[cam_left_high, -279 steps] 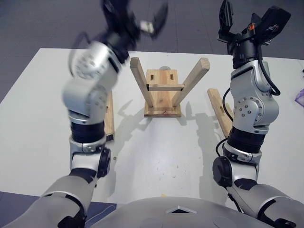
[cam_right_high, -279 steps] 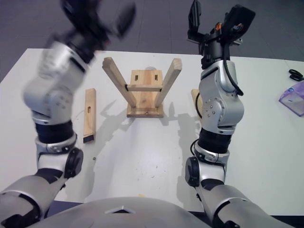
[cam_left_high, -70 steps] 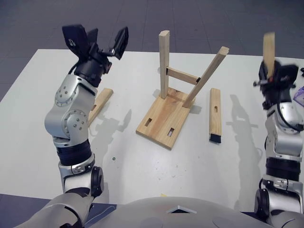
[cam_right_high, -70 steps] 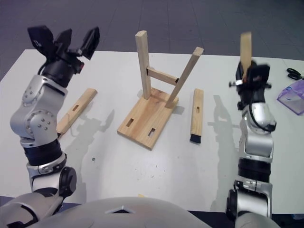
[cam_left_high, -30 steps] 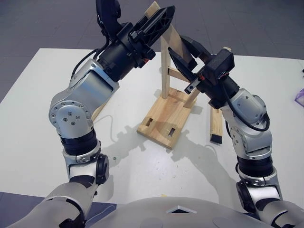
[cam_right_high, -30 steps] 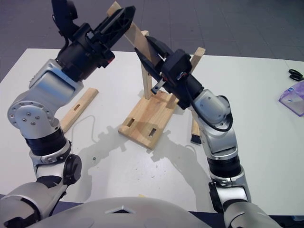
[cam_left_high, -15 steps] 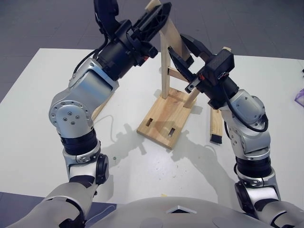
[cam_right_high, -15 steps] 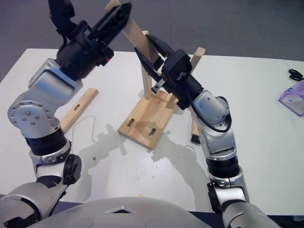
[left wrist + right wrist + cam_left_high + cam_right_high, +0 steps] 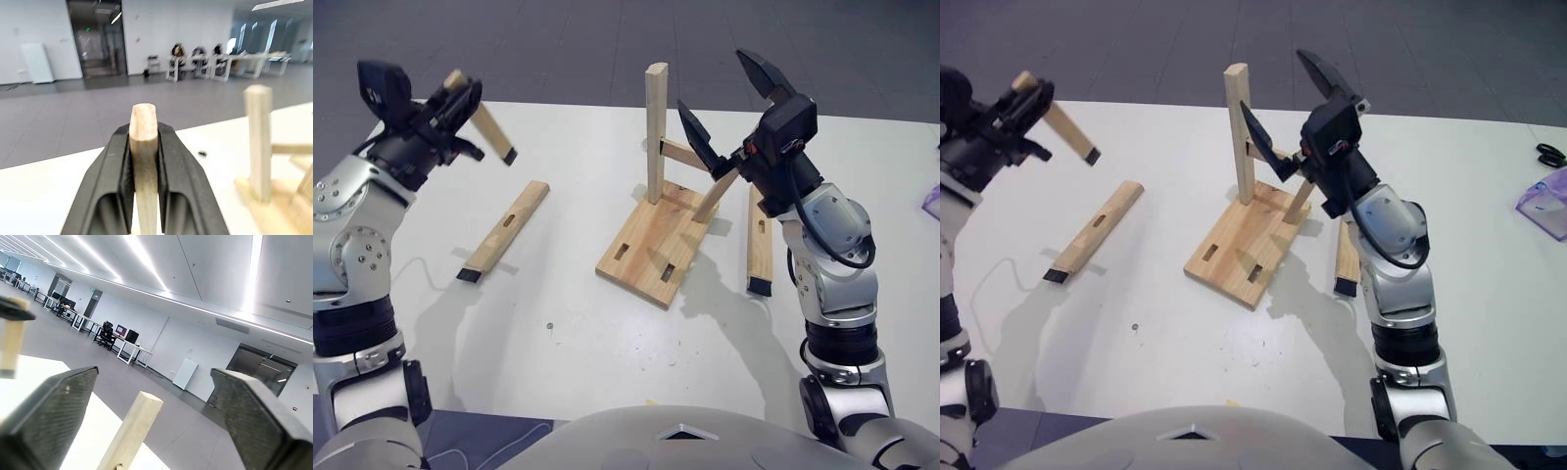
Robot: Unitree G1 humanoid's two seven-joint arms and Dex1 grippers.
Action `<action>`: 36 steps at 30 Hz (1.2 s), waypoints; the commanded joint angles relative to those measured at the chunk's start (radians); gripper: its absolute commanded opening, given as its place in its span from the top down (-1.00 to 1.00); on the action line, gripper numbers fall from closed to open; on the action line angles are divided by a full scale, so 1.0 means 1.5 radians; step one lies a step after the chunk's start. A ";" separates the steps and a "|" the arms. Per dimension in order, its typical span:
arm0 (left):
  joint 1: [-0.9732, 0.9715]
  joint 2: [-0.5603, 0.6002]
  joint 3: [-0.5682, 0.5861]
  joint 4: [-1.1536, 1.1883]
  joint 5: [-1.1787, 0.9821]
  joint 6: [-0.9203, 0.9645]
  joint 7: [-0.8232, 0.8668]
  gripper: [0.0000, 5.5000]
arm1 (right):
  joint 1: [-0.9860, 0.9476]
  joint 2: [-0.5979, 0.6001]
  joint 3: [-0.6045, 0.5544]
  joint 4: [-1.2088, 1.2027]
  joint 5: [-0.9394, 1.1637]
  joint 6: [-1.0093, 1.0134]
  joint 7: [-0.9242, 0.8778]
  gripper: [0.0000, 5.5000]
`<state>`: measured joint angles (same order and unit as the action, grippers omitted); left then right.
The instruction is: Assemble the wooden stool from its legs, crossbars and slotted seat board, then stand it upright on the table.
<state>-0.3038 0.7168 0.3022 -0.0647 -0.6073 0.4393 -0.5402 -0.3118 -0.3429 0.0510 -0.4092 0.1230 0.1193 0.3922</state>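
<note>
Seat board (image 9: pixel 651 245) near loose leg (image 9: pixel 759 245)

You have bright, even overhead light in both eye views. The white bench (image 9: pixel 607 343) is lit uniformly from edge to edge, while the floor (image 9: pixel 558 39) beyond it at the top of the frame reads dark. Shadows on the bench are pale grey and soft-edged, and they fall toward the lower edge of the frame. In the right wrist view, ceiling strip lights (image 9: pixel 142 257) burn out to white at upper centre and upper right. In the left wrist view, the brightest area is the white bench top.
</note>
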 commanded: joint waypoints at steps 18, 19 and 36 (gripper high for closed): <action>0.068 -0.119 0.059 0.169 0.022 -0.068 -0.039 0.84 | -0.014 -0.003 -0.012 0.011 -0.002 0.013 0.004 -0.96; 0.071 -0.116 0.061 0.167 0.025 -0.067 -0.038 0.84 | -0.014 -0.003 -0.012 0.011 -0.002 0.014 0.004 -0.96; 0.090 -0.107 0.024 0.151 0.076 -0.065 -0.037 0.84 | -0.006 0.004 -0.004 0.001 -0.008 0.020 0.001 -0.96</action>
<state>-0.1650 0.5489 0.3706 0.1196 -0.5449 0.3483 -0.5907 -0.3174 -0.3403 0.0461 -0.3965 0.1075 0.1378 0.3950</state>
